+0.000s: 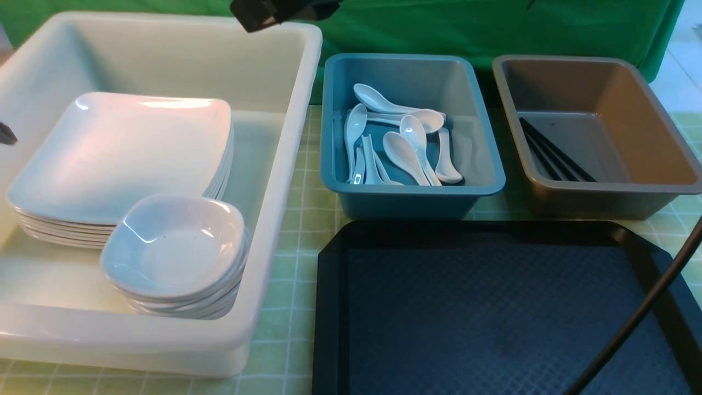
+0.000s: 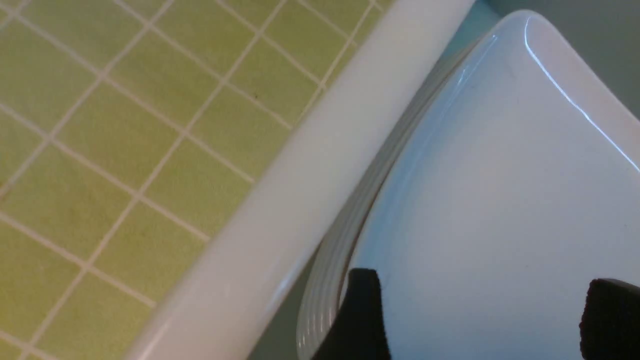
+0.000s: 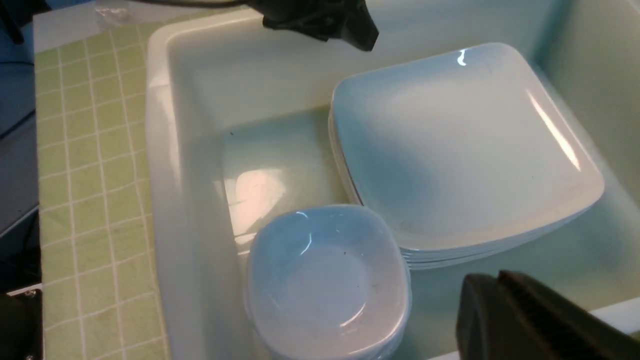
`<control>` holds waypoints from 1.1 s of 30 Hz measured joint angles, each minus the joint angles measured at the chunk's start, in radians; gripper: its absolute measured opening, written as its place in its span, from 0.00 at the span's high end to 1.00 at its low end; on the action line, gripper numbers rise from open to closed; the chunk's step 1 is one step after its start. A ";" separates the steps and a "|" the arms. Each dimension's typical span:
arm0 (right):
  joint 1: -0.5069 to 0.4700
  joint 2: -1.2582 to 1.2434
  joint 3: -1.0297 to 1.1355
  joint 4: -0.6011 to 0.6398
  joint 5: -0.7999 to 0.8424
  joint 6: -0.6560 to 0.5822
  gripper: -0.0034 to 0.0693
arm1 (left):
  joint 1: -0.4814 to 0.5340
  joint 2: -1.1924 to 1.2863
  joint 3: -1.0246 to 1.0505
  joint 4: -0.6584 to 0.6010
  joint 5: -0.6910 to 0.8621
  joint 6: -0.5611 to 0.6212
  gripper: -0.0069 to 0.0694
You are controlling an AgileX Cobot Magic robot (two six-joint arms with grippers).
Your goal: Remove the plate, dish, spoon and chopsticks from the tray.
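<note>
Straight ahead, in the front view, the black tray [image 1: 493, 307] lies bare on the near right of the surface. To its left a large white tub [image 1: 285, 181] holds a stack of square white plates, the top plate [image 1: 120, 153] level, with a stack of small dishes [image 1: 175, 247] just in front. Behind the tray, a teal tub [image 1: 411, 186] holds white spoons [image 1: 403, 148] and a brown tub [image 1: 598, 186] holds black chopsticks [image 1: 551, 153]. A green checked cloth [image 1: 299, 230] covers the surface; a green backdrop [image 1: 493, 27] closes off the room behind.

Next, the left wrist view: the left pincer [image 2: 480, 320] hangs over the top plate's edge with its fingers spread apart, touching nothing visible. The plate seems just set down, so the sound move is to lift straight up, keeping both fingers clear of the rim and the tub wall just beside.

Last, the right wrist view: the right pincer [image 3: 500, 320], closed and empty, looks down over the small dishes inside the white tub.
</note>
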State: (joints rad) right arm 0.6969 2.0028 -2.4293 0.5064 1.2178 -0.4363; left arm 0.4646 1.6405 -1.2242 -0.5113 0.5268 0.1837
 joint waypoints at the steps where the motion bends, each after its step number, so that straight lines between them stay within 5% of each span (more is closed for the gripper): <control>1: 0.000 0.000 0.000 0.000 0.000 0.000 0.94 | 0.000 -0.001 -0.022 0.024 0.030 -0.018 0.23; 5: 0.000 -0.001 -0.001 -0.018 0.000 0.017 0.94 | 0.000 -0.001 -0.098 0.062 0.157 -0.044 0.26; 8: 0.000 -0.015 -0.012 -0.157 0.000 0.090 0.94 | -0.030 -0.019 -0.199 0.051 0.342 -0.005 0.50; 11: 0.000 -0.066 -0.021 -0.328 0.001 0.171 0.94 | -0.148 -0.096 -0.282 0.018 0.453 0.072 0.84; 14: 0.000 -0.162 -0.022 -0.469 0.001 0.245 0.94 | -0.291 -0.222 -0.331 0.006 0.463 0.094 0.91; 19: 0.000 -0.362 -0.026 -0.635 0.000 0.339 0.94 | -0.512 -0.416 -0.354 0.030 0.453 0.094 0.93; 23: 0.000 -0.605 0.053 -0.738 -0.005 0.402 0.95 | -0.720 -0.632 -0.305 0.201 0.435 -0.048 0.93; 28: 0.000 -0.844 0.310 -0.804 -0.026 0.427 0.95 | -0.813 -0.818 -0.144 0.264 0.363 -0.128 0.93; 33: 0.000 -1.193 0.841 -0.848 -0.290 0.488 0.95 | -0.824 -1.025 0.104 0.299 0.290 -0.199 0.93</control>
State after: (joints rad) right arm 0.6969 0.8101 -1.5882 -0.3412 0.9282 0.0516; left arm -0.3599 0.6159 -1.1201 -0.2128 0.8169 -0.0153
